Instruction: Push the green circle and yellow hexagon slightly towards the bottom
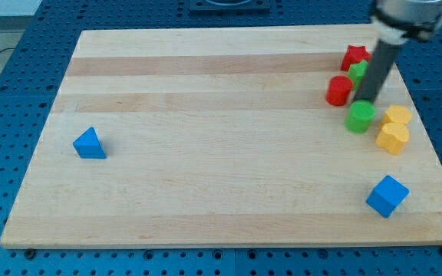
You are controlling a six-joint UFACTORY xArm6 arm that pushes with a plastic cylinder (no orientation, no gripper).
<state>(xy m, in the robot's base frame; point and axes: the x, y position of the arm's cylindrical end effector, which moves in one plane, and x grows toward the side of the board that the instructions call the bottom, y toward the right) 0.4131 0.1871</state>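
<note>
Where my tip (365, 102) touches the green circle (361, 117), yellow hexagon (397, 116) beside, smooth wooden board (206, 153)

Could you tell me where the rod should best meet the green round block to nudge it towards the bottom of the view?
Probably at the middle of its top-facing side, coming from the view's top. The green round block has a curved wall, so an off-centre push would likely slide it sideways. My tip sits right at that top edge, with the yellow blocks just to the right.
</note>
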